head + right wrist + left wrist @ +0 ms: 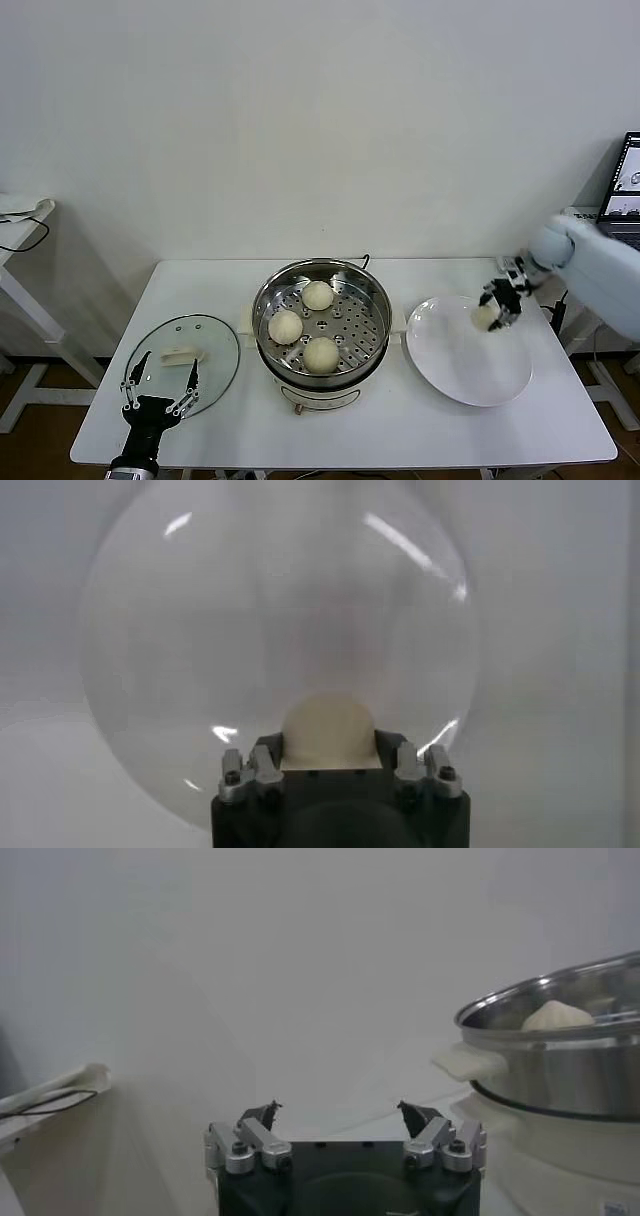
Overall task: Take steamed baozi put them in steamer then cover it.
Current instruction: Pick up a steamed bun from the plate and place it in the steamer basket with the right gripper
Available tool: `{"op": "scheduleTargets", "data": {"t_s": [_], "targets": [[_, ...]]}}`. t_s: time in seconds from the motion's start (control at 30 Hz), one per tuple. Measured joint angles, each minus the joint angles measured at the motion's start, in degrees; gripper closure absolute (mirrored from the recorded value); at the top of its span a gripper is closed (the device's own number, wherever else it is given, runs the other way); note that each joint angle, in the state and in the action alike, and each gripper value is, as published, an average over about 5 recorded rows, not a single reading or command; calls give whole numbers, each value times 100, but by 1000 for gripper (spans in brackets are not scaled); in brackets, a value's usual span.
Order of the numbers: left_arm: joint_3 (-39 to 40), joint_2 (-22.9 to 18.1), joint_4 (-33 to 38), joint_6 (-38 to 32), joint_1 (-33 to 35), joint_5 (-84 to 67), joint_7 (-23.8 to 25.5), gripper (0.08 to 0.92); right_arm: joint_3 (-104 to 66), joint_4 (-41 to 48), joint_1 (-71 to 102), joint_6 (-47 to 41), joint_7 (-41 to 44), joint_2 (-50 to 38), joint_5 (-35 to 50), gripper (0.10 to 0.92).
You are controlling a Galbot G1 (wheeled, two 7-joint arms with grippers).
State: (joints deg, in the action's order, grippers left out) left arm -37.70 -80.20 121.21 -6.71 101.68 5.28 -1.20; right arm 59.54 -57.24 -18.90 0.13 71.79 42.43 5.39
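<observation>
Four baozi: three [318, 295] in centre steamer [375, 290], one [486, 316] clamped in my right jaws over the plate [470, 375], right. One cover [215, 345], lower left; left jaws apart. White table [400, 425], white wall [300, 120].

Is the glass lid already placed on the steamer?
No, the glass lid lies flat on the table left of the steamer, whose top is open with three buns inside.

A smooth pale grey-white shell is seen on the right arm [600, 265], rounded at the wrist. The left gripper [158, 385] is built from a black body with thin black fingers and silver links. On the right gripper [330, 748], silver knuckle brackets fastened by dark screws are mounted on a black housing.
</observation>
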Motion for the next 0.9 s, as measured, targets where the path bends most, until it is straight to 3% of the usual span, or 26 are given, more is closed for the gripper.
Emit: {"op": "scheduleTargets", "data": {"t_s": [0.53,0.9], "targets": [[28,54,79,21,0,-1,-29,177,1878,-1618,-2356,-768,286,1182,1927,397],[8,81,69,13,-28,-8,-30,177,2548,-2206,-2616,-1251,-175,1860,2445,406]]}}
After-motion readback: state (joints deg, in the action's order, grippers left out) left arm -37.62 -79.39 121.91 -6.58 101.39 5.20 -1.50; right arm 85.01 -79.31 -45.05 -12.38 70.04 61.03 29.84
